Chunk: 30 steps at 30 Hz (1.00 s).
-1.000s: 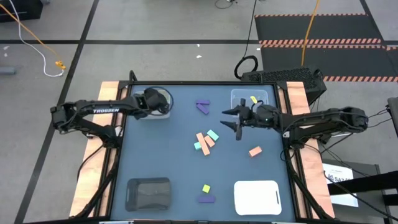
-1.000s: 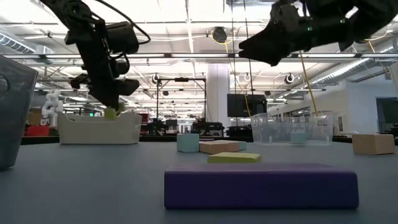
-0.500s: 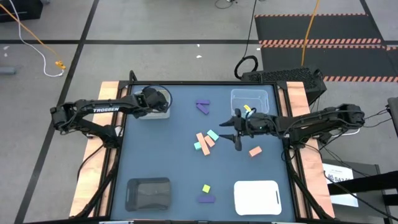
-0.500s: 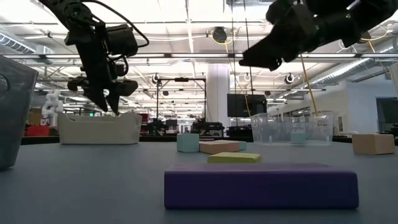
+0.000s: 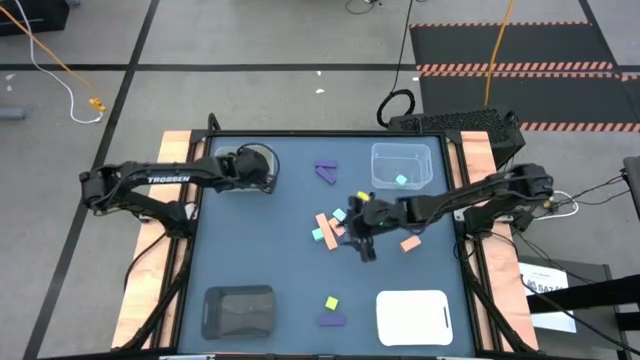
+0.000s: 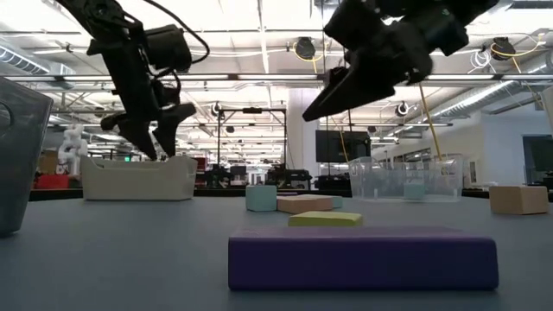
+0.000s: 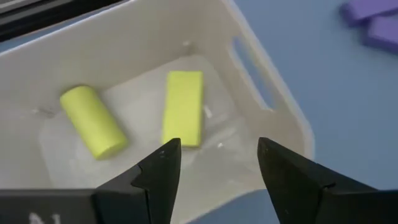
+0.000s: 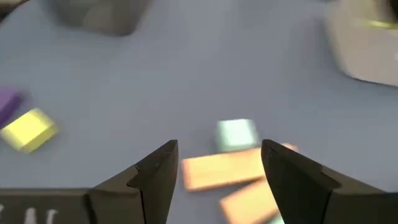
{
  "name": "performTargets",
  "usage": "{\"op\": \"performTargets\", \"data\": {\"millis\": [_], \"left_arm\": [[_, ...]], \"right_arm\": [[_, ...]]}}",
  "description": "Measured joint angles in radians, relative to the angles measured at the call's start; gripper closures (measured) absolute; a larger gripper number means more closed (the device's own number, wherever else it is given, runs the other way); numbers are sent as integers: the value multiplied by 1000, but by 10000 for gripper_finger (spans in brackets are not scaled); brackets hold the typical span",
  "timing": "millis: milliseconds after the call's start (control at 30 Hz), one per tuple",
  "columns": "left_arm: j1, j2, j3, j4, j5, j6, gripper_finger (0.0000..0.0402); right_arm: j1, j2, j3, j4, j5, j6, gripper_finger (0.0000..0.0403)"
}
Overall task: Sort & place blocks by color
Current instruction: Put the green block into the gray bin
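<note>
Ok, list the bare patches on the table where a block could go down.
Free: the wide stretch between the white tray and the black tray, and the strip between the clear tray and the white board, apart from one orange block. Crowded: the centre cluster under the right tool.

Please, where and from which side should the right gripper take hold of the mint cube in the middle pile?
Probably from straight above, fingers on two opposite flat sides of the mint cube. It lies flat with table bare around most of it; only the orange bar sits close on one side. The right gripper hovers open nearby.
</note>
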Motion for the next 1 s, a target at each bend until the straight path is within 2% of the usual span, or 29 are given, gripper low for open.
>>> {"op": "performTargets", "data": {"millis": [100,233,567,700,1000], "left_arm": [[-50,-22,0,28,0,-9,197],[-122,-53,0,86,0,-29,203],[-307,-89,0,296,-1,-40,204],[-358,-88,0,344,-1,-40,204],[-433,-88,0,367,-10,-44,204]], "right_arm": [[39,48,23,14,-77,-67,181],[102,116,45,44,-72,-130,181],[245,323,165,57,-79,-128,181],[270,388,208,55,-126,-121,181],[281,489,272,80,-133,-88,181]]}}
